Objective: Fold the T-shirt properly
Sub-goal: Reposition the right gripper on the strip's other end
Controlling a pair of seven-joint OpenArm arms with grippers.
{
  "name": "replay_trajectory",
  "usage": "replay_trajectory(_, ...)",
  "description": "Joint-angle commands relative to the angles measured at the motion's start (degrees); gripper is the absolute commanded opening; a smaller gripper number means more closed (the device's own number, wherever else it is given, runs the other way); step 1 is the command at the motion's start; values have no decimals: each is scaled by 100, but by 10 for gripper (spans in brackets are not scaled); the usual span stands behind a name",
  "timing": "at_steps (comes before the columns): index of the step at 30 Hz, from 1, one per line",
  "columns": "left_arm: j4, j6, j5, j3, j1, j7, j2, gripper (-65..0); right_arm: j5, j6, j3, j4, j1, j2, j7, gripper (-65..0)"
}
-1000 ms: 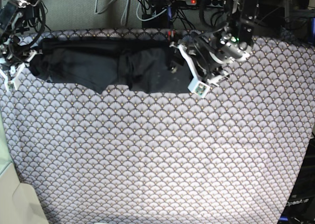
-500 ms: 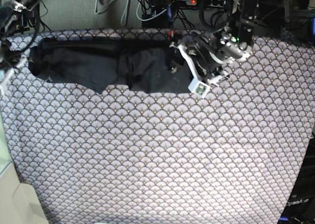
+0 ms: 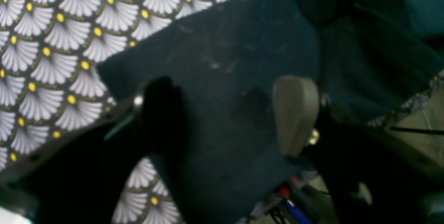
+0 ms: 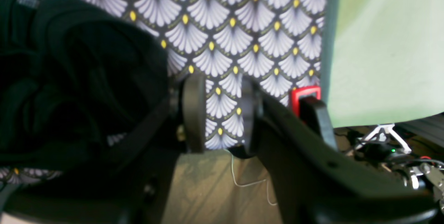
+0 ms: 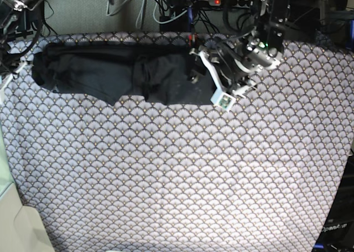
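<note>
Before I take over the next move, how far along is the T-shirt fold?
Done: nothing looks finished; the T-shirt lies bunched in a long strip.
In hand: no cloth; the left gripper is open over one end, the right gripper open beside the other.
Left: probably spreading, folding and squaring the edges.

The T-shirt [image 5: 83, 73] is a plain charcoal black, taking on a dark blue-green tint in both wrist views. The tablecloth [image 5: 166, 174] carries a repeating pattern of pale, whitish-lilac scallops, each fanned with fine rays, on a dark grey ground dotted with yellow. A pale green surface [image 4: 381, 50] borders the tablecloth's grey-green edge [image 4: 331, 36] in the right wrist view. The floor [image 4: 208, 182] is brown, crossed by a white cable [image 4: 248, 184]. A clamp [image 4: 317, 113] pairs bright red with dark grey.
</note>
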Motion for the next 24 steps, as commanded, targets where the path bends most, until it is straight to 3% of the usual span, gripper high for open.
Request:
replay_trajectory(1, 94, -27, -62, -9, -48, -121, -1, -202, 14, -5, 8, 96, 26, 112, 68, -472)
replay_trajectory(8, 94, -27, -62, -9, -48, -130, -1, -202, 94, -5, 17, 87, 26, 16, 24, -344)
replay_trajectory(11, 94, -27, -36, -9, -48, -130, -1, -202, 656, -5, 43, 78, -26, 16, -178, -305)
replay_trajectory(16, 94, -27, -53, -9, -48, -130, -1, -202, 1465, -5, 26, 78, -105, 95, -354, -296)
replay_trajectory(24, 94, -27, -53, -9, -48, -130, -1, -202, 1518, -5, 17, -581, 9, 121, -161, -294)
